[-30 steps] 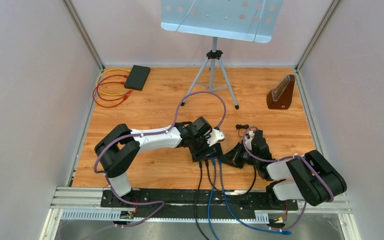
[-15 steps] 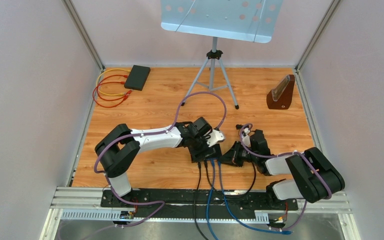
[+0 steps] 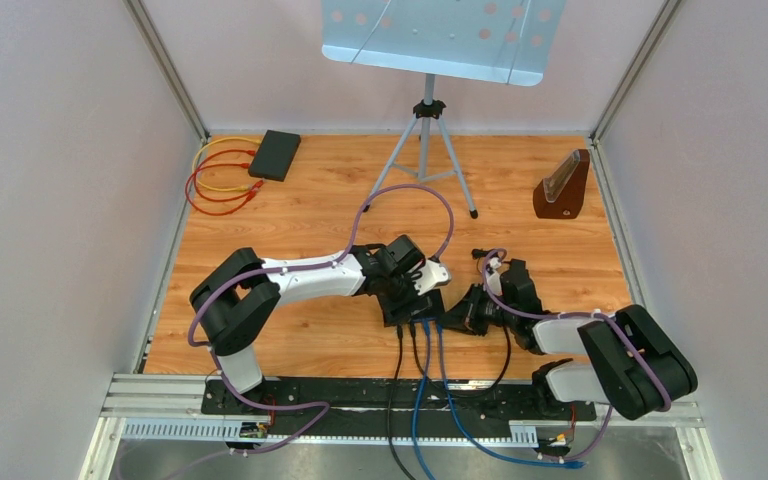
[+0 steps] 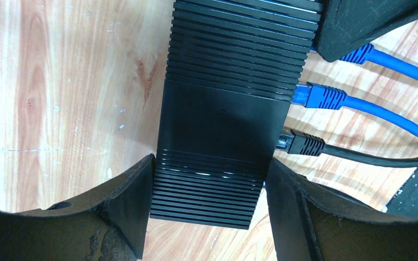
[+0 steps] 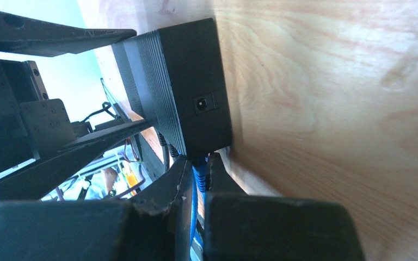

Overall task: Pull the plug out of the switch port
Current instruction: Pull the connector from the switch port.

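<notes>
The plug, a blue one, still sat in its port on the switch's cable side. The right end effector had edged in against the switch and pinched the plug. The left end effector clamped the switch's sides. The pull itself, I judged, remained.

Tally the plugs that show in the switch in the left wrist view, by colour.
Blue plugs: 2 (the upper one is partly covered)
Black plug: 1
Total showing in the switch: 3
</notes>
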Robot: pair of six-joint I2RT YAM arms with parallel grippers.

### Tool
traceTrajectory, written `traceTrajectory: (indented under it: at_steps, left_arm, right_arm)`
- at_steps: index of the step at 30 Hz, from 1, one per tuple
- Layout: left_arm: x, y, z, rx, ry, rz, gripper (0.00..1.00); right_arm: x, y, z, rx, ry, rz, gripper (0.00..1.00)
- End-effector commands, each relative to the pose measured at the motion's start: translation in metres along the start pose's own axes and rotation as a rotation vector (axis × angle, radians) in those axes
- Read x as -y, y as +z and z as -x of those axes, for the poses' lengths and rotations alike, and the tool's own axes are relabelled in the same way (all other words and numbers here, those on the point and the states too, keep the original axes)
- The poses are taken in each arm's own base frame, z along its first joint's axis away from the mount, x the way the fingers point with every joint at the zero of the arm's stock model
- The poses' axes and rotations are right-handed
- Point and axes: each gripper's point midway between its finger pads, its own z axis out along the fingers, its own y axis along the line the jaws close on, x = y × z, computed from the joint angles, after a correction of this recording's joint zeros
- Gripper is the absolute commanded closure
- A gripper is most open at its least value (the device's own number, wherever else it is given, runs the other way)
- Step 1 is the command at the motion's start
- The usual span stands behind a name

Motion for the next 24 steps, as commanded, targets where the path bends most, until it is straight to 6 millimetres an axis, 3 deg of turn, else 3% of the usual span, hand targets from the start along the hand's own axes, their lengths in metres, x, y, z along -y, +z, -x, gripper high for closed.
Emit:
traceTrajectory:
  at_steps: [1, 2, 4, 7, 9, 14, 16, 19, 21, 22, 24]
  left_arm:
    - [0.001, 0.016, -0.013, -0.037, -0.040, -0.001, 0.39]
    - [0.001, 0.016, -0.013, -0.039, -0.041, 0.000, 0.39]
    - [0.000, 0.015, -0.014, -0.040, -0.041, 0.001, 0.39]
    - [0.001, 0.012, -0.009, -0.011, -0.036, 0.000, 0.39]
    - [0.000, 0.010, -0.007, -0.002, -0.040, 0.001, 0.39]
    - [-0.001, 0.011, -0.010, -0.010, -0.051, -0.002, 0.39]
    - [-0.001, 0.010, -0.008, 0.009, -0.068, -0.021, 0.39]
    - [0.001, 0.010, -0.006, 0.028, -0.086, -0.041, 0.39]
    - [0.001, 0.010, -0.007, 0.025, -0.085, -0.041, 0.38]
    - [0.001, 0.010, -0.008, 0.021, -0.085, -0.040, 0.39]
    - [-0.001, 0.009, -0.007, 0.028, -0.086, -0.034, 0.39]
  right_arm:
    - [-0.050, -0.012, -0.027, -0.184, -0.134, 0.190, 1.00]
    - [-0.045, -0.009, -0.021, -0.137, -0.143, 0.116, 1.00]
    - [-0.012, -0.007, 0.003, 0.039, -0.121, -0.183, 1.00]
    - [0.006, -0.015, 0.010, 0.107, -0.110, -0.299, 1.00]
    - [0.001, -0.014, 0.006, 0.094, -0.089, -0.254, 1.00]
    - [-0.050, -0.012, -0.027, -0.067, -0.102, 0.108, 1.00]
    - [-0.042, -0.011, -0.033, -0.108, -0.072, 0.072, 1.00]
    - [0.005, -0.010, -0.033, -0.105, -0.014, -0.203, 1.00]
    - [0.019, -0.013, -0.028, -0.072, -0.018, -0.280, 1.00]
    - [0.019, -0.013, -0.028, -0.067, -0.031, -0.275, 1.00]
    - [-0.002, -0.012, -0.032, -0.086, -0.089, -0.144, 1.00]
